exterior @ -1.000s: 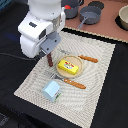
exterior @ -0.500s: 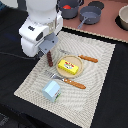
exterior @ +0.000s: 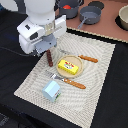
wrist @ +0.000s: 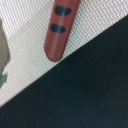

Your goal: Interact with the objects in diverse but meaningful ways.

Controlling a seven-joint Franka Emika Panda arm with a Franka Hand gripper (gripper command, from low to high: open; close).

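Note:
A brown sausage (exterior: 49, 59) with dark grill marks lies on the striped placemat (exterior: 100, 75), near the mat's edge at the exterior view's left. My gripper (exterior: 48, 50) hangs right over its upper end. The grey fingers show below the white arm body, and they stand wide open. The wrist view shows the sausage (wrist: 60, 27) lying on the mat (wrist: 25, 55) with one finger in sight at the left edge. A yellow packet (exterior: 69, 66) rests on a small plate (exterior: 79, 62) mid-mat. A light blue milk carton (exterior: 51, 90) stands nearer the front. A grey pot (exterior: 70, 7) holds something red.
An orange-handled knife (exterior: 89, 59) lies beside the plate and an orange-handled fork (exterior: 74, 82) in front of it. A dark pan (exterior: 90, 16) and a bowl (exterior: 123, 17) sit at the back on the brown surface. Dark table (wrist: 85, 90) borders the mat.
The arm has shifted only slightly over the sausage. The packet, milk carton and cutlery have not moved.

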